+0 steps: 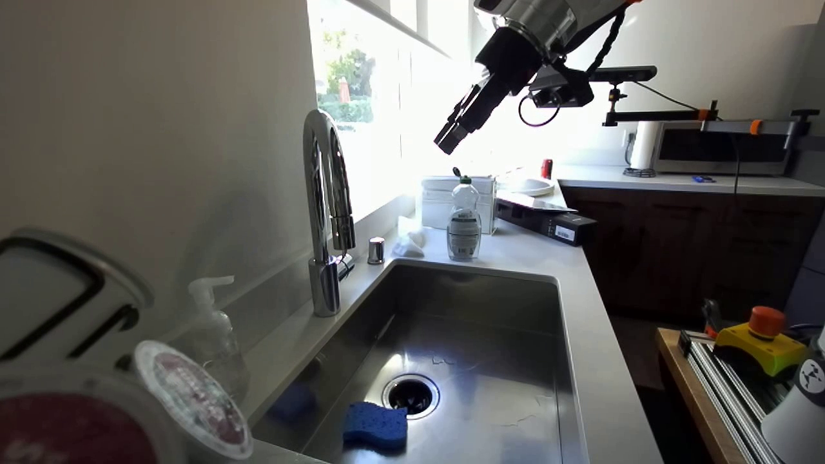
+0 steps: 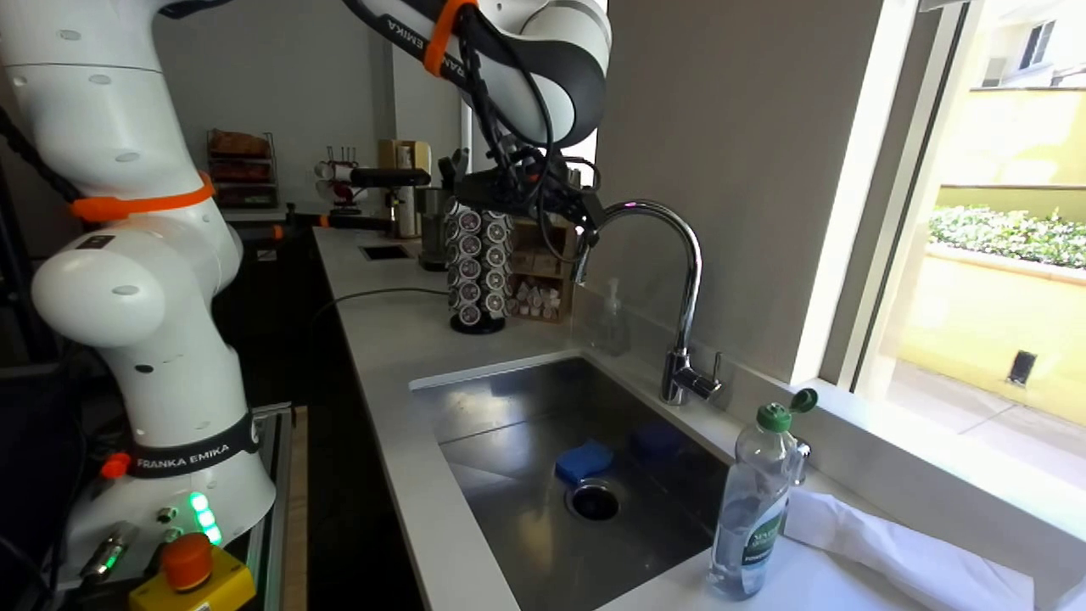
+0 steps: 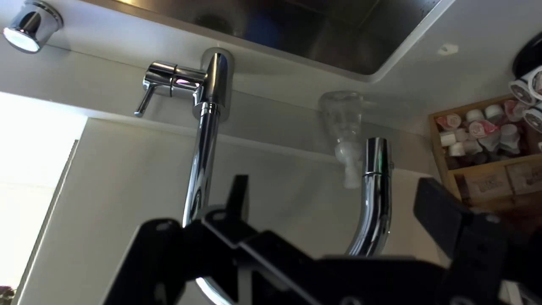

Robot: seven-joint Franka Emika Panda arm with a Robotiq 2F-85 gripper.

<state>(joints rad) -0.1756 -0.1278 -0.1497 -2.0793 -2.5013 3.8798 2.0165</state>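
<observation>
Kitchen surface (image 1: 599, 361) is framing a stainless sink (image 1: 490, 361), blue sponge (image 1: 376, 424) lying inside — chrome gooseneck faucet (image 1: 318, 219) standing between sink and wall (image 1: 213, 96) — pincer (image 3: 336, 203) hanging spread wide, facing the faucet.

window (image 1: 380, 109) blown out along wall-side edge of counter (image 1: 599, 361) | gripper (image 1: 449, 137) silhouetted | sink (image 1: 496, 361) glinting | cupboards (image 1: 670, 245) dim | nearest pod (image 1: 71, 425) blurred

"How many of each do you have?"
"You have one sink (image 1: 483, 341), one faucet (image 1: 318, 219), one sponge (image 1: 375, 426), one green-capped bottle (image 1: 464, 225), one pump dispenser (image 3: 345, 127)."
"And racked pods (image 2: 468, 268)?"
"Probably ten or more; they're too small to count surely."
</observation>
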